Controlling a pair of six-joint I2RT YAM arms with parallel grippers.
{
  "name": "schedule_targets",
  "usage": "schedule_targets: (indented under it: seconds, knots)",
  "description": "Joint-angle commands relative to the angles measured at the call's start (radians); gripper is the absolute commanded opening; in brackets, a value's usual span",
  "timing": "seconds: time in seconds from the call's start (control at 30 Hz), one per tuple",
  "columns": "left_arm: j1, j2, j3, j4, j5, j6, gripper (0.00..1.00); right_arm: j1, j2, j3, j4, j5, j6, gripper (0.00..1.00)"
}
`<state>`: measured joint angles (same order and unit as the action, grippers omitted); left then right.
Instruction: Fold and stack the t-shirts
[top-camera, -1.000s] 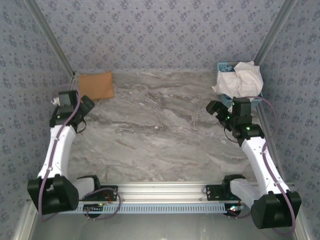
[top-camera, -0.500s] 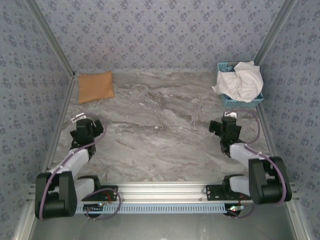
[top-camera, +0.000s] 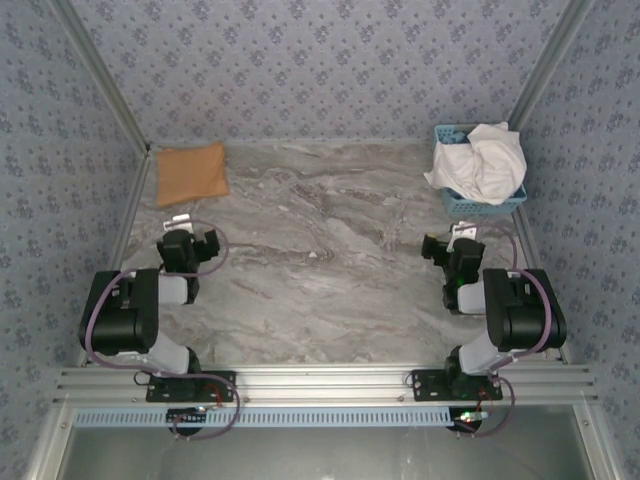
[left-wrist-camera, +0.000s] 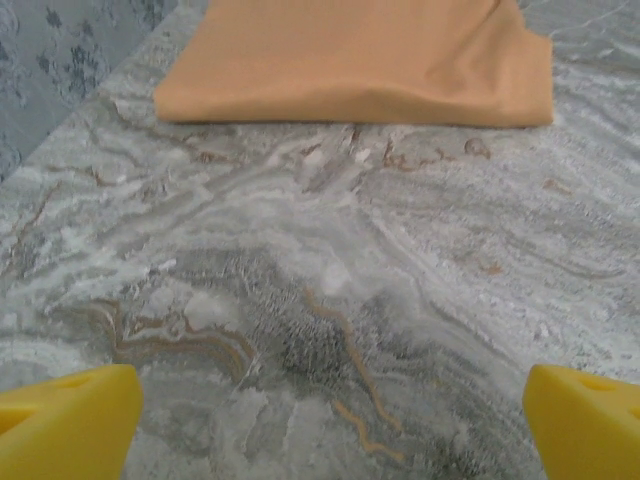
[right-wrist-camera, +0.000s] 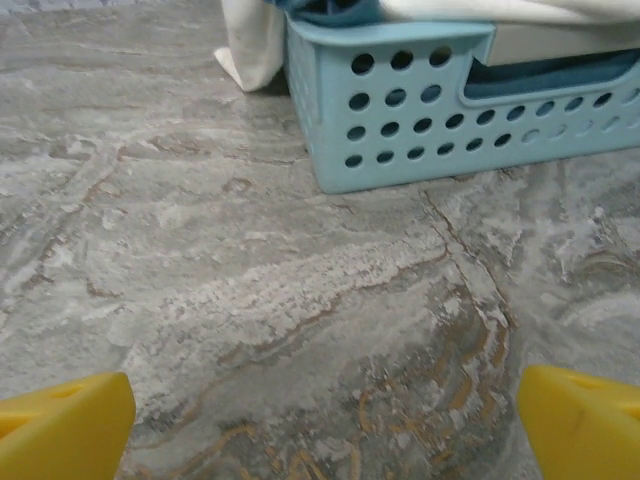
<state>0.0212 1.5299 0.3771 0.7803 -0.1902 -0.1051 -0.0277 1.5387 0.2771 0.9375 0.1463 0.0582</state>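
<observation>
A folded tan-orange t-shirt (top-camera: 190, 173) lies flat at the table's far left corner; in the left wrist view the tan-orange t-shirt (left-wrist-camera: 360, 60) is ahead of the fingers. A crumpled white t-shirt (top-camera: 482, 158) heaps over a light-blue basket (top-camera: 487, 206) at the far right, with a white t-shirt edge (right-wrist-camera: 250, 45) hanging beside the basket (right-wrist-camera: 400, 110). My left gripper (top-camera: 188, 246) (left-wrist-camera: 330, 425) rests low, open and empty, short of the tan shirt. My right gripper (top-camera: 452, 247) (right-wrist-camera: 325, 425) is open and empty, just short of the basket.
Marble-patterned tabletop (top-camera: 320, 260) spreads between the arms. Patterned walls close in the back and both sides. A metal rail (top-camera: 320, 385) runs along the near edge with both arm bases on it.
Both arms have pulled back toward the near edge and folded down, the grippers dropping low over the table. The shirts and basket have not moved.
</observation>
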Motion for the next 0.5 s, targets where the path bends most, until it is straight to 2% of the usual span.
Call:
schedule_targets:
  seconds: [0.0,0.13,0.33,0.47]
  knots:
    - [-0.006,0.004,0.005,0.093,0.018,0.028,0.98,-0.004,0.005,0.076,-0.015,-0.006,-0.020,1.00]
    - [-0.004,-0.003,0.011,0.071,0.021,0.026,0.98,0.022,0.007,0.083,-0.031,0.031,-0.049,1.00]
    - [-0.004,0.000,0.008,0.080,0.020,0.030,0.98,0.022,0.004,0.076,-0.026,0.009,-0.041,1.00]
    - [-0.008,0.000,0.009,0.078,0.016,0.032,0.98,0.033,0.005,0.072,-0.009,0.053,-0.047,1.00]
